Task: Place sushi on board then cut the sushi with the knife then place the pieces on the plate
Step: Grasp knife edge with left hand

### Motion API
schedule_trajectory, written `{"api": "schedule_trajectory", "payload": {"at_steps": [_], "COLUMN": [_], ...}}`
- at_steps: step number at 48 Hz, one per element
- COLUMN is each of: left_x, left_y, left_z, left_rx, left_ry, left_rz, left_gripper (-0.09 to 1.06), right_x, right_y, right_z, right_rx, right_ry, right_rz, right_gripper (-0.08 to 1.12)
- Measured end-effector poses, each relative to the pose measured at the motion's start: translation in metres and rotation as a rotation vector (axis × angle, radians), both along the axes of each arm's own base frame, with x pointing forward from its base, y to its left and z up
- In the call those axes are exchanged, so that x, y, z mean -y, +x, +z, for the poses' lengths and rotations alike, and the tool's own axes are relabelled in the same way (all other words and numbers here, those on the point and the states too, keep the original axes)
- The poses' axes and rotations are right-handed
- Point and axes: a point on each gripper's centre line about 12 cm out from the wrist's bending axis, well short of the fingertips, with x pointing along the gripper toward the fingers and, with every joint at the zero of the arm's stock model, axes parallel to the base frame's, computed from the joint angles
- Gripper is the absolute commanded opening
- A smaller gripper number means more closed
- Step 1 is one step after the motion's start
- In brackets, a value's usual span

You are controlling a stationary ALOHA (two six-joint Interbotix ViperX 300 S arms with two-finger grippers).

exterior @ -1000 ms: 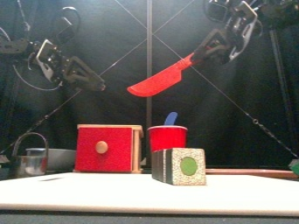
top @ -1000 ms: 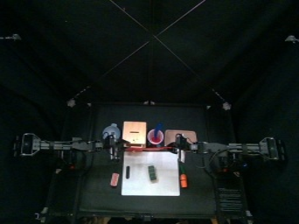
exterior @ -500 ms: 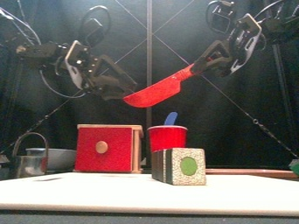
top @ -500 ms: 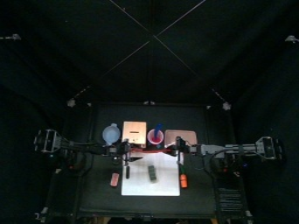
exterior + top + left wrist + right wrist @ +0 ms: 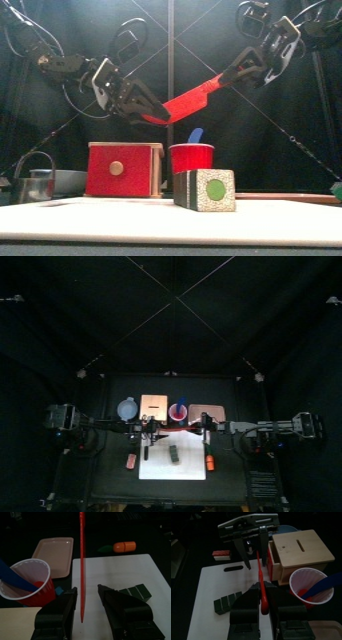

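Sushi point(image 5: 205, 190) uncut on board point(image 5: 80, 212) beneath jaws; right jaws pinch knife point(image 5: 194, 98), left jaws spread astride blade; cutting, plating outstanding.

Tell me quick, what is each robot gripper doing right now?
Left gripper: jaws open around the blade of the flat red toy knife, not clamped.
Right gripper: shut on that knife's handle.

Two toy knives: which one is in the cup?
The blue knife, standing in the red cup; the red knife is held aloft by the right gripper.
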Motion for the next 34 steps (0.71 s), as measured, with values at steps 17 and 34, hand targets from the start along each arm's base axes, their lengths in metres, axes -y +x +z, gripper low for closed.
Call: {"api": "schedule_trajectory", "payload": {"at_steps": [17,34], "left_x": [0.0,0.0005], "left_y": [-0.001,-0.0016], "left_z": [-0.0033,-0.0059], "left_rx": [-0.011,-0.031], "left_ry": [-0.002,0.002], "left_rz": [0.001,-0.001], "left_gripper": [0.65,0.44], "right_x": [-0.0005,-0.0013], "right_y": [0.0006,0.0006], "right_z": [0.0006,-0.0065], "right_rx": [0.008,-0.016], "right_ry": [0.0,0.035], "right_rz": [0.003,-0.01], "right_gripper": [0.43,0.43]}}
